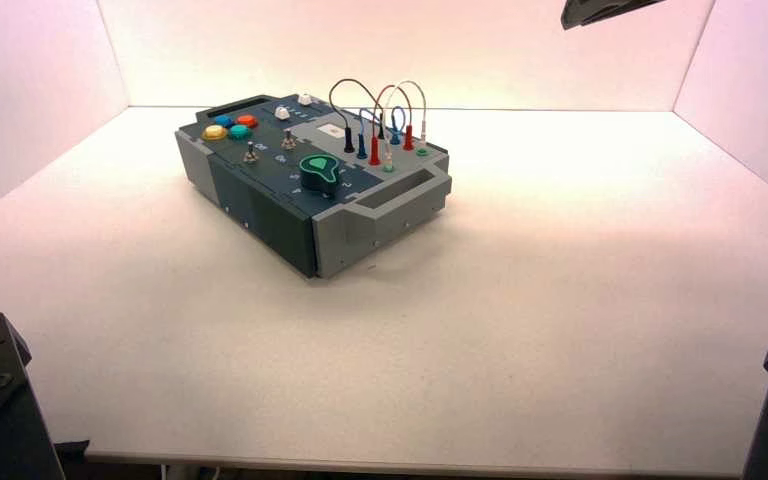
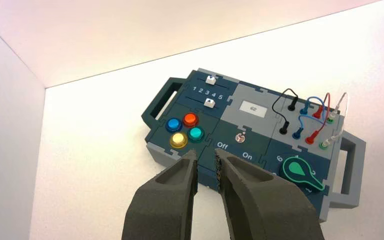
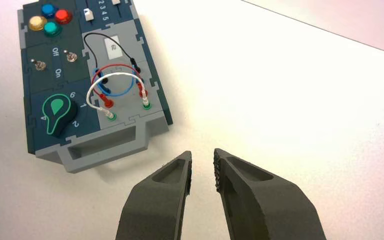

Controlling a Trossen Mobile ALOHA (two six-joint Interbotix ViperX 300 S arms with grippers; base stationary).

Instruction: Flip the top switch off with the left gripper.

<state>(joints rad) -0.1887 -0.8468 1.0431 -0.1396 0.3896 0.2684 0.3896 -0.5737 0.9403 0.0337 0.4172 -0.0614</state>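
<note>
White bench (image 1: 560, 350), box (image 1: 265, 222) toward its back-left corner. Top switch (image 2: 240, 137) sits inboard of its twin; I expect a light, stiff little lever, best nudged near its tip. Left gripper (image 2: 206, 152) hangs short of the box, fingers apart; right gripper (image 3: 202, 152) waits over bench, also parted.

The box (image 1: 310, 190) lies on the worktop (image 1: 520, 330), left of its middle (turned at an angle). The knob (image 1: 319, 172) sits before the wires (image 1: 387, 110); the push buttons (image 1: 215, 131) lie to their left.
</note>
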